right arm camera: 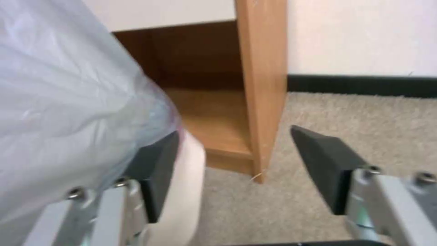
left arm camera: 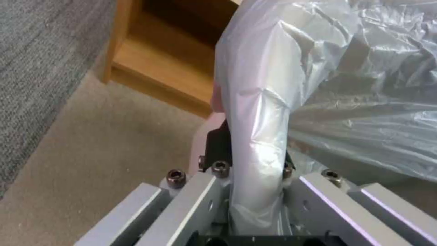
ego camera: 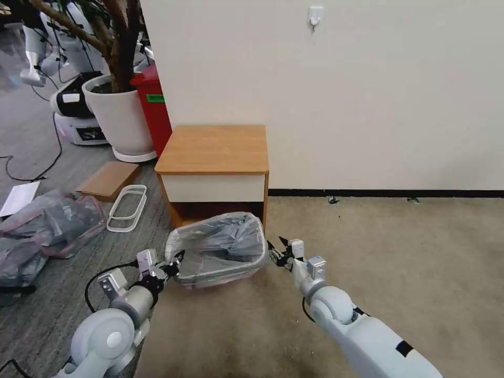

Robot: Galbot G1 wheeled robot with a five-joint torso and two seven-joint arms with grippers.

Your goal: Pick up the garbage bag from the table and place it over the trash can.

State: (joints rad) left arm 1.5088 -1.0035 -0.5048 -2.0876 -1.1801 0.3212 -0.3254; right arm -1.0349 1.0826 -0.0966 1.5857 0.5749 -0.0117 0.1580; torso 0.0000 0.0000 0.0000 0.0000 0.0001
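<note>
Nearest us, our left gripper [ego camera: 176, 264] sits at the left rim of the can [ego camera: 231, 274], and our wrist view shows its fingers [left arm camera: 217, 145] pinched tight on a fold of the bag [ego camera: 220, 244], which runs down between them. Our right gripper [ego camera: 276, 250] hovers at the can's right side with its jaws spread wide and nothing between them; in its wrist view one finger [right arm camera: 157, 172] lies against the can's cream wall [right arm camera: 184, 191] just under the bag's edge [right arm camera: 82, 112], while the other stands apart over the carpet. The bag is draped over the can's mouth, grey film sagging inside and a pinkish hem showing along the near rim. The can stands on the floor between our two grippers, directly in front of the table [ego camera: 214, 148], whose top is bare and whose lower shelf opens just behind the can. Farther left on the floor we count one heap of bags [ego camera: 44, 226], one white frame [ego camera: 127, 208], one brown board [ego camera: 107, 179] and one sheet of paper [ego camera: 19, 197]. Beyond those stand one white planter [ego camera: 119, 118] with a tree and one red bin [ego camera: 154, 107] against the wall.
</note>
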